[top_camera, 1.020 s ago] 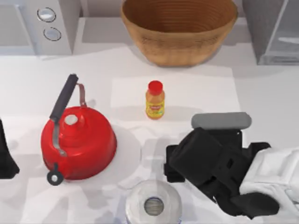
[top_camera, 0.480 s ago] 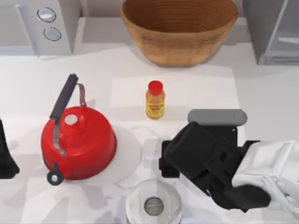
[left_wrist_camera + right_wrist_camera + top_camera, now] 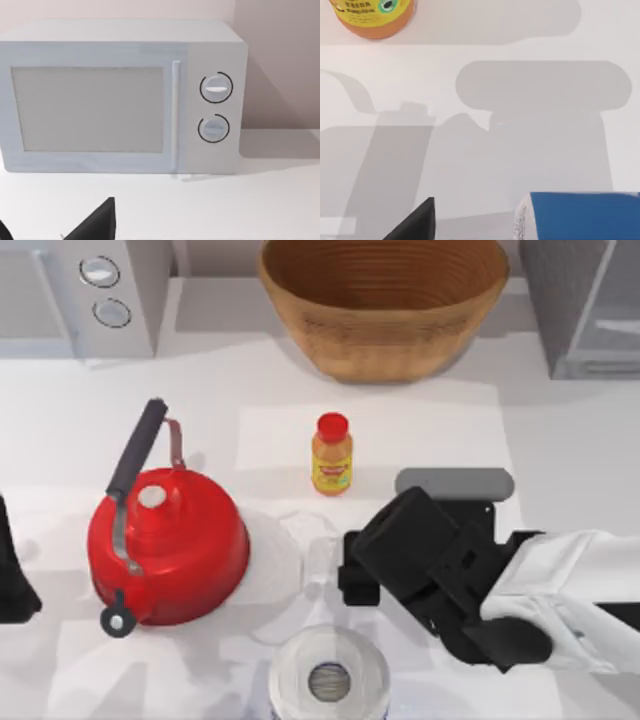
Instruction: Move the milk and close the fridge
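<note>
I see bright, even light from above, flat and rendered, with no glare on the white table. Shadows are soft and pale grey: my right arm casts a rounded one across the table in the right wrist view, and the microwave drops a faint one beside it. Everything stays in focus, edges undistorted.

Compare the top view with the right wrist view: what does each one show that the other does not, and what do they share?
Top view alone: red kettle, wicker basket, pale appliance with two knobs, grey fridge, paper roll, and the right arm's tool above the table. Right wrist view alone: the blue top of the milk, close under the camera. Both show the orange bottle and the white tabletop.
</note>
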You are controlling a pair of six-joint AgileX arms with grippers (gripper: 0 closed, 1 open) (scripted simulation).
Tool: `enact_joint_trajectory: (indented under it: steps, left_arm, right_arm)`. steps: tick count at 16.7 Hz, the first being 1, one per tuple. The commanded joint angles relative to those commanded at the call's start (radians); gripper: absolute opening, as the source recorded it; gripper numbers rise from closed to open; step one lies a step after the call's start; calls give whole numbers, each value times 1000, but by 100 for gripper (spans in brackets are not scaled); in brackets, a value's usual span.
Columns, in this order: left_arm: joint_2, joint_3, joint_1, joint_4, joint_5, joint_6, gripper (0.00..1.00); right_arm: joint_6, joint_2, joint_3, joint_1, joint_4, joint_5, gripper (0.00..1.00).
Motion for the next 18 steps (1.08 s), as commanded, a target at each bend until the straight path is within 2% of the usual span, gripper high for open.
enact_joint_trajectory:
  steps: [2, 15, 18]
  left_arm:
    - [0, 0, 0, 0, 0, 0, 100]
    - [0, 0, 0, 0, 0, 0, 100]
    - [0, 0, 0, 0, 0, 0, 100]
  right_arm:
    - [0, 0, 0, 0, 0, 0, 100]
    - [0, 0, 0, 0, 0, 0, 2]
    - [0, 0, 0, 0, 0, 0, 0]
